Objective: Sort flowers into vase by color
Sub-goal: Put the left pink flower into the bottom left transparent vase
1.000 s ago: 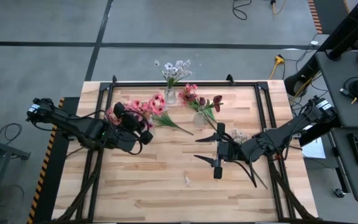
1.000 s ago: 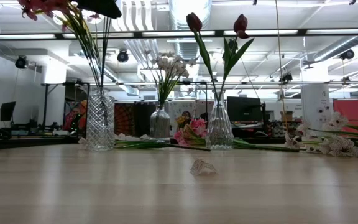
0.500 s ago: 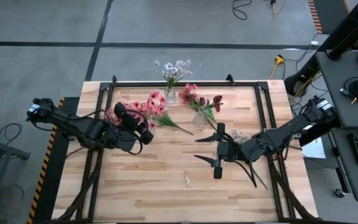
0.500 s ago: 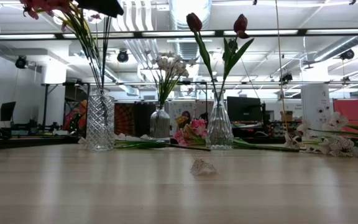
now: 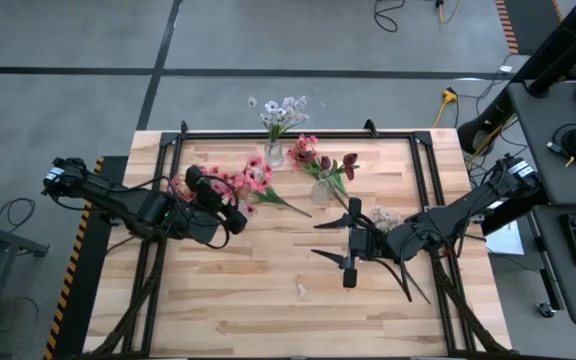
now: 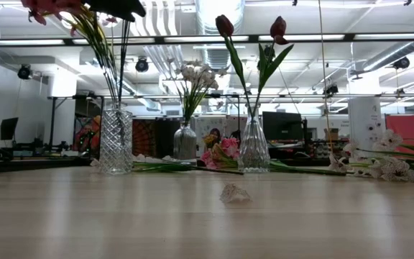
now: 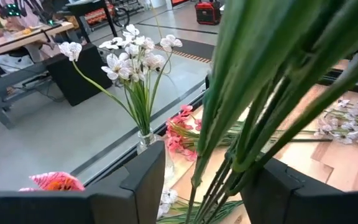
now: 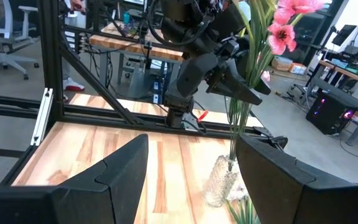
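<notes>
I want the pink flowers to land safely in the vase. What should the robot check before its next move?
1. Pink flowers' stems inside the left vase: ok.
2. Vase upright: ok.
3. Left end effector open around the stems, with a gap at one finger: ok.
4. Stems reach the vase bottom: cannot tell.
5. Right end effector open and empty, waiting mid-table: ok.
6. All flowers sorted: not ok, white flowers lie on the table.
</notes>
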